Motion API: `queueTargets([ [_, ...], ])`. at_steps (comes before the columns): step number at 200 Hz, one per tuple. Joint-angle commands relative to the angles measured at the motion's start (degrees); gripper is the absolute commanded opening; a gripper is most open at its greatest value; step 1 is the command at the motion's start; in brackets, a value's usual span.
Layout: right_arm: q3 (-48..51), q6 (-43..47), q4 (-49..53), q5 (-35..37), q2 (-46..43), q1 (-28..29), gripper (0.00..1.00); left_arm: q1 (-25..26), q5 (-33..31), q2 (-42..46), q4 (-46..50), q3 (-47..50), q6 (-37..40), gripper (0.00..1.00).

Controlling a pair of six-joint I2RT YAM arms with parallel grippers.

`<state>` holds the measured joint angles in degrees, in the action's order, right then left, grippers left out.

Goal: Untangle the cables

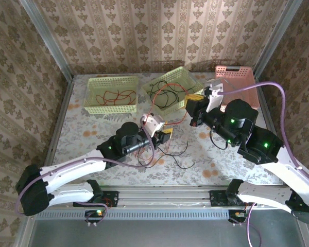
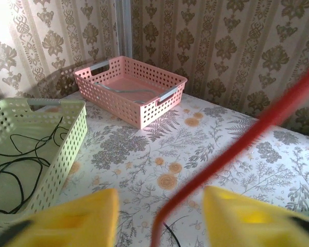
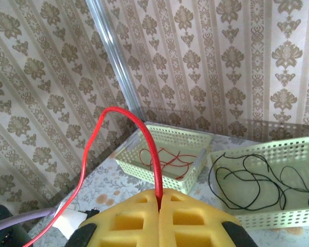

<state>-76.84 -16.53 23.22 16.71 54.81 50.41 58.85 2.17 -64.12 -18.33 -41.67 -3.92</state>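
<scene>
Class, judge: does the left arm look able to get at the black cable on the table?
Probably yes: the black cable lies bare close by the left tool, though a red cable crosses between its fingers.

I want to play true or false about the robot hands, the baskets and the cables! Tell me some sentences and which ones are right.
1. The right hand is pinching a red cable. True.
2. The pink basket holds the black cables. False: the black cables lie in the middle green basket.
3. The left green basket holds red cables. True.
4. The left hand has its fingers squeezed together. False: its yellow fingers stand apart, with a blurry red strand passing between them.
</scene>
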Motion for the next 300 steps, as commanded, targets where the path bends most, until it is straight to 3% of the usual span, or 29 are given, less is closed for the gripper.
queueTargets([
  [1,-0.6,-0.8,1.0,1.7,-1.2,-0.3,0.0,0.2,-1.8,-0.1,-2.7,-2.6,2.9,0.01],
  [25,2.4,-0.7,0.6,5.5,-3.6,-0.7,0.1,0.2,-3.5,1.3,-0.9,-4.0,3.9,0.0],
  [47,6.0,-1.3,1.5,8.6,-6.0,-1.7,0.44,-1.2,-3.7,2.6,1.7,-6.6,3.7,0.0],
  [64,8.9,-2.4,2.6,11.0,-8.2,-2.6,0.59,-4.5,-1.2,3.0,5.4,-10.0,1.7,0.0],
  [75,10.9,-3.0,3.2,12.0,-10.0,-3.1,0.62,-7.2,0.2,3.0,6.3,-11.9,-0.2,0.0],
  [119,17.8,-5.2,5.6,16.3,-17.5,-5.1,0.7,-15.5,3.9,1.9,9.6,-22.5,-4.4,0.0],
  [150,20.9,-7.2,8.4,15.6,-19.8,-6.2,0.71,-20.5,2.8,-1.9,14.0,-32.3,-3.3,0.0],
  [170,22.9,-8.6,9.4,14.9,-20.2,-6.5,0.71,-24.5,5.0,-4.9,13.8,-38.0,-7.2,0.0],
  [210,25.9,-10.4,8.3,12.8,-20.5,-7.2,0.71,-25.3,9.1,-10.5,15.6,-51.0,-9.5,0.0],
  [250,28.0,-11.5,7.9,10.1,-19.4,-8.1,0.71,-27.6,7.3,-11.7,15.8,-51.3,-7.0,0.0],
  [270,29.1,-11.9,7.9,8.8,-19.1,-8.4,0.71,-31.2,6.4,-12.3,14.5,-49.0,-7.1,0.0],
  [300,32.1,-13.4,6.1,7.5,-20.6,-8.7,0.71,-38.6,-0.5,-15.7,13.5,-46.4,-8.8,0.0],
])
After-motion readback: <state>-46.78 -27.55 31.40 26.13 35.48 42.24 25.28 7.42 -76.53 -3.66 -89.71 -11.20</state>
